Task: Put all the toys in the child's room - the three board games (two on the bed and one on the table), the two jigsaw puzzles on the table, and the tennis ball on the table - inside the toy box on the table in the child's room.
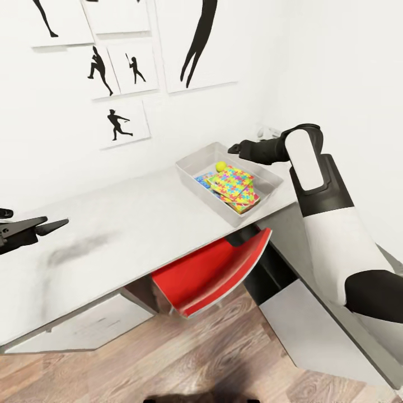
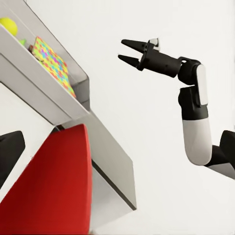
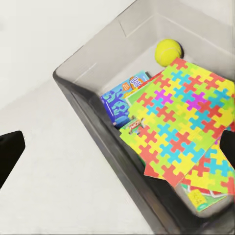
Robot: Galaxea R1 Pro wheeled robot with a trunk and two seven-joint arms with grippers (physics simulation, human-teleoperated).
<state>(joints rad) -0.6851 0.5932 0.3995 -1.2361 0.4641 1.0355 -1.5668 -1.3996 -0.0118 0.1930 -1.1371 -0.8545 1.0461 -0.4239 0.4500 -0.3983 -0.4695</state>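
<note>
Toy box (image 1: 267,197) at table's (image 1: 140,224) far right holds tennis ball (image 3: 168,52), jigsaw puzzles (image 3: 182,120), blue board game (image 3: 120,100). Boards: thin, stiff, light, probably slick (pinch an edge). Right gripper (image 2: 126,52) spread, empty; left gripper (image 1: 42,226) spread.

In the toy box (image 3: 93,63), the upper jigsaw puzzle (image 3: 181,117) covers most of the blue board game (image 3: 120,100) and the other boxes beneath; their lettering is too small to read. The left end effector (image 1: 47,226) is cut off by the head view's edge. The desk (image 1: 129,224) hides much of the red chair (image 1: 212,274).
</note>
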